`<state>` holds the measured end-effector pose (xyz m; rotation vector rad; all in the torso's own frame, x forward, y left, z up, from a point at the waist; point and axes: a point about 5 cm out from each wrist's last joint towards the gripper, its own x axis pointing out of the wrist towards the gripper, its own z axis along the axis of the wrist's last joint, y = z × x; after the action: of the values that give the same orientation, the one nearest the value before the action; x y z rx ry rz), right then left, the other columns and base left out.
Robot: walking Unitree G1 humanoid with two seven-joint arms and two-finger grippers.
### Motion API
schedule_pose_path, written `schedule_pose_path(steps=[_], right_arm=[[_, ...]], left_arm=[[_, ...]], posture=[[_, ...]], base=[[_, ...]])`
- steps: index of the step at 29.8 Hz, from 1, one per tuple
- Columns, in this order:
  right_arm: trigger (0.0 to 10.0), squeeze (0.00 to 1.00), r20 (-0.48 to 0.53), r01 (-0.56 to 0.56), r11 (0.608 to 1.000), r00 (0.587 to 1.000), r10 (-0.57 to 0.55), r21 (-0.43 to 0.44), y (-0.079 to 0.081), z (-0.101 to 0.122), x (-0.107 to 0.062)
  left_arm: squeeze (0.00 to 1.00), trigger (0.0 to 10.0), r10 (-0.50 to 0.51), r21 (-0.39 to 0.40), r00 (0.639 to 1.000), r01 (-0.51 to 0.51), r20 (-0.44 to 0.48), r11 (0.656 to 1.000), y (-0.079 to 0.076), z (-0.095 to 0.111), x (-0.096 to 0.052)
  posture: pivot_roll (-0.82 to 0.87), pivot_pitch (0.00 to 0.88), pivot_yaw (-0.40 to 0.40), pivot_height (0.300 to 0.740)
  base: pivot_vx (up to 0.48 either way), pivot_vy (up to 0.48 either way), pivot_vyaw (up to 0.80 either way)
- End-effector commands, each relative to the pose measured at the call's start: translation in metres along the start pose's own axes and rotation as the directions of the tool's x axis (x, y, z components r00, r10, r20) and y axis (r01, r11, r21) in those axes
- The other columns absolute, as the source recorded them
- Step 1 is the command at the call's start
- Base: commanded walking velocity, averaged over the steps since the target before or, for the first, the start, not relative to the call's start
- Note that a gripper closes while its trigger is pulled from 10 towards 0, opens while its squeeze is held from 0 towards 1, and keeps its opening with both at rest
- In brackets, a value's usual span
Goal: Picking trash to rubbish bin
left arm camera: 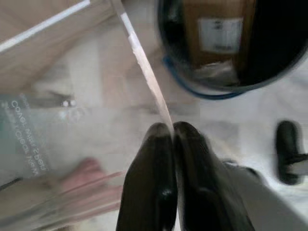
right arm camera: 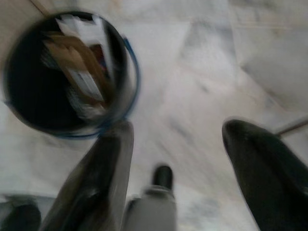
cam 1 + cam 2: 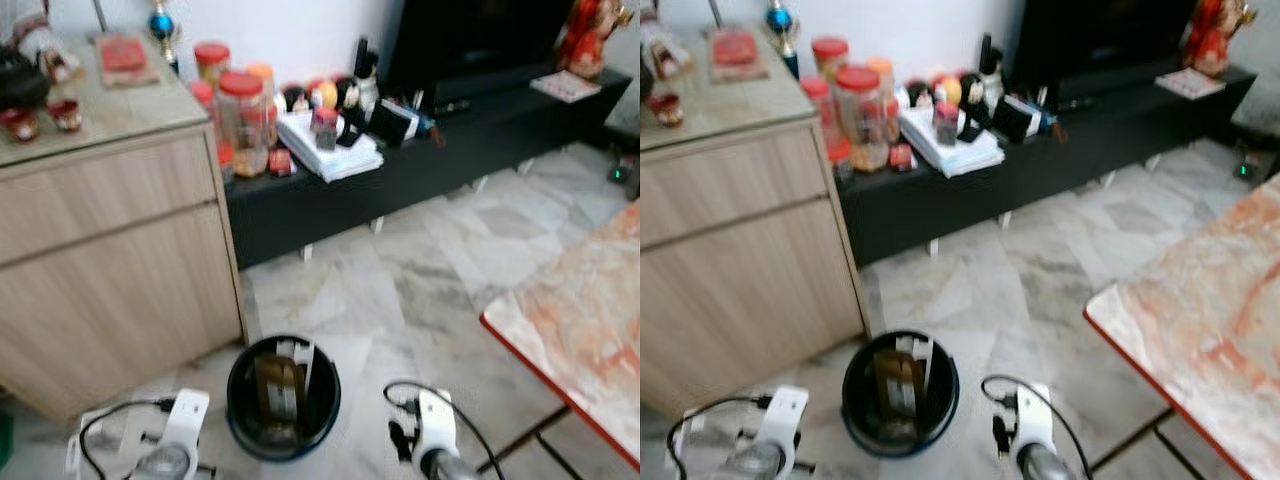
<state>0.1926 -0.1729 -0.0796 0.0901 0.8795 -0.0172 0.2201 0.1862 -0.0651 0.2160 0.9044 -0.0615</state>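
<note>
The left gripper (image 1: 172,132) has its fingers clenched on the edge of a clear plastic sheet (image 1: 57,144) with faint printed lettering, held low above the floor (image 3: 400,290) just beside the bin (image 1: 226,91). The sheet's thin edge runs up from the fingertips toward the cabinet (image 3: 110,270). The left wrist unit (image 3: 180,430) sits at the near left of the head views, a black cable looping from it.

The right gripper (image 2: 192,144) hangs over bare marble floor with its fingers (image 2: 106,163) released, spread wide and holding nothing; the bin lies just ahead of one finger. Its wrist unit (image 3: 432,430) shows at the near right, also with a cable.

Between the two arms stands the bin (image 3: 283,398), round and black with a blue handle, on the floor at the corner of the cabinet. Inside it stand a brown box (image 3: 275,385) with a white label and some white paper (image 3: 300,355).

At right, a corner of a desk (image 3: 580,320) with an orange-and-white marbled top and red edge juts in.

Farther back, the wooden cabinet carries small red cups (image 3: 40,118) and a red book (image 3: 124,55). Beyond it a long black shelf (image 3: 400,170) along the wall holds red-lidded jars (image 3: 240,115), a stack of white papers (image 3: 330,150) and small clutter, with a dark screen (image 3: 470,40) above.
</note>
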Motion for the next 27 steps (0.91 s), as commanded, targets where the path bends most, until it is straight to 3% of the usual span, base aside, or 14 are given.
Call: schedule_pose_path(steps=[1, 11, 16, 21, 27], right_arm=[[10.0, 0.00, 0.028, -0.021, 1.000, 0.999, 0.021, 0.009, 0.008, 0.009, 0.003], [10.0, 0.00, 0.025, -0.042, 0.999, 0.999, 0.042, 0.008, 0.010, 0.010, 0.003], [10.0, 0.00, 0.027, -0.108, 0.993, 0.994, 0.109, -0.046, 0.018, 0.017, 0.005], [10.0, 0.00, 0.036, -0.157, 0.982, 0.986, 0.162, -0.104, 0.025, 0.027, 0.007], [10.0, 0.00, 0.075, -0.241, 0.955, 0.963, 0.257, -0.173, 0.040, 0.049, 0.009]], left_arm=[[0.00, 10.0, 0.028, 0.022, 0.999, -0.028, -0.030, 0.999, 0.012, -0.009, -0.002], [0.00, 10.0, 0.028, 0.033, 0.999, -0.028, -0.015, 0.999, 0.012, -0.005, -0.001], [0.00, 10.0, 0.026, 0.039, 0.999, -0.027, 0.022, 0.999, 0.011, 0.006, 0.000], [0.00, 10.0, 0.038, 0.010, 0.995, -0.039, 0.089, 0.999, 0.014, 0.024, 0.001], [0.00, 10.0, 0.015, -0.014, 0.972, -0.012, 0.235, 1.000, 0.012, 0.066, 0.001]], posture=[[0.10, 0.076, -0.072, 0.740], [0.10, 0.076, -0.074, 0.740], [0.10, 0.077, -0.075, 0.740], [0.10, 0.075, -0.074, 0.740], [0.10, 0.076, -0.077, 0.740]], base=[[0.356, 0.000, 0.00], [0.352, 0.000, 0.00], [0.345, 0.000, 0.00], [0.120, 0.000, 0.00], [0.000, 0.000, 0.00]])
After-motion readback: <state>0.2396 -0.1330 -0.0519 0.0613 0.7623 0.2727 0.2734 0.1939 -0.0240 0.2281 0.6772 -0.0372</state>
